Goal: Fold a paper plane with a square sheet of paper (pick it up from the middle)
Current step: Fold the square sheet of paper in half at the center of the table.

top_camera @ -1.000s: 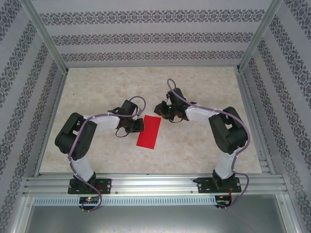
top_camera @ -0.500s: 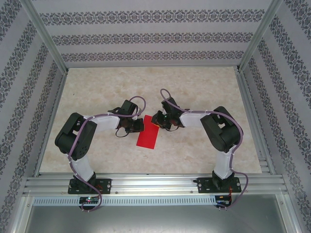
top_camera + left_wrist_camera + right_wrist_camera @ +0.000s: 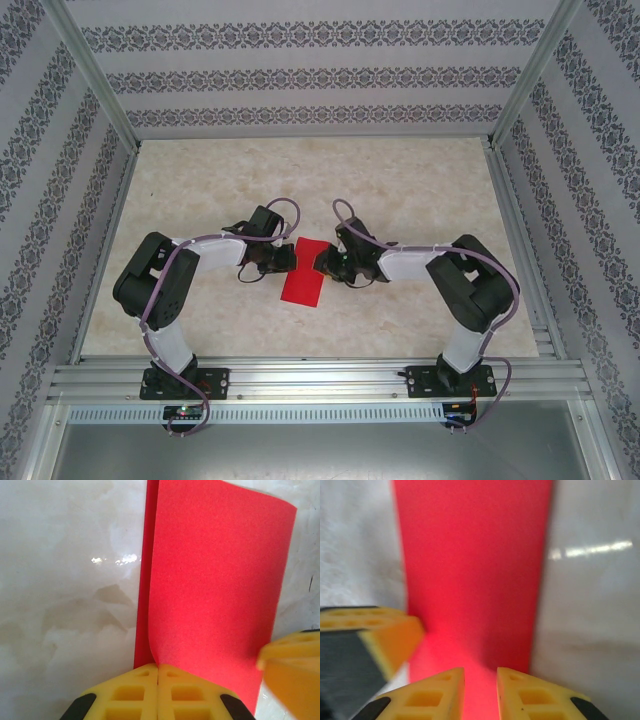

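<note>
Since a second ago: right arm [image 3: 440, 270] has swung down and inward, and its jaws now sit over the middle of the right edge of the red sheet of paper [image 3: 303, 285], which before lay fully uncovered. Left arm [image 3: 190, 260] unchanged, at the sheet's left edge as before. Sheet itself has not shifted on the bench [image 3: 200, 190]. Count: one sheet, two arms, two sets of jaws, one bench. Sheet lies mid-bench between the two wrists, folded to a narrow rectangle, long axis running from far right to near left. Left wrist view: sheet [image 3: 215, 580] shows two layers, the upper one bowed up off the lower along the left side. Left jaws clenched, yellow fingers [image 3: 132, 692] pressed together on the near edge of the sheet where the layers meet. One finger of the right jaws [image 3: 292, 662] enters at lower right, blurred. Right wrist view: sheet [image 3: 475, 570] runs straight ahead. Right jaws slightly parted, fingers [image 3: 432, 692] at its near edge, red showing in the slit between them. Whether they touch the paper, cannot tell. A left-jaw finger [image 3: 375, 630] sits at left, blurred.
</note>
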### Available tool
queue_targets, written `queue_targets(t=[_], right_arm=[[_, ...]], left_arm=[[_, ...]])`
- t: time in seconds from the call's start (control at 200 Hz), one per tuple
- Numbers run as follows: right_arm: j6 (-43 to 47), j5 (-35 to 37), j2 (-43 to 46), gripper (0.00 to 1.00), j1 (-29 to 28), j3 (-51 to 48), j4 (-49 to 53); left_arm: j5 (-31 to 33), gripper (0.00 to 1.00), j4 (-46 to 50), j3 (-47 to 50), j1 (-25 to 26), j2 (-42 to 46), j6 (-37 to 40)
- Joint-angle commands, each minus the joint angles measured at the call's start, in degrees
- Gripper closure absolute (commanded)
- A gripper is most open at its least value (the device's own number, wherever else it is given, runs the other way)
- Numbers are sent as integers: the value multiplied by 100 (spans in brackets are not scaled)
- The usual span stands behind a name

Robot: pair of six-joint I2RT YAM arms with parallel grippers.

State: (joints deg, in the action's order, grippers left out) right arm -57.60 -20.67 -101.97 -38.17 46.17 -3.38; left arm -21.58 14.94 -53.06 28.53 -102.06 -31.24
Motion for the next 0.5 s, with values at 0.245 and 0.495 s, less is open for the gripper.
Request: queue_targets(t=[0.245, 0.495], right_arm=[[261, 229, 601, 75, -102, 45, 497], [-88, 173, 617, 75, -601, -110, 99]], left_arm=[[375, 93, 787, 115, 81, -236, 180], [367, 93, 807, 66, 74, -235, 164]])
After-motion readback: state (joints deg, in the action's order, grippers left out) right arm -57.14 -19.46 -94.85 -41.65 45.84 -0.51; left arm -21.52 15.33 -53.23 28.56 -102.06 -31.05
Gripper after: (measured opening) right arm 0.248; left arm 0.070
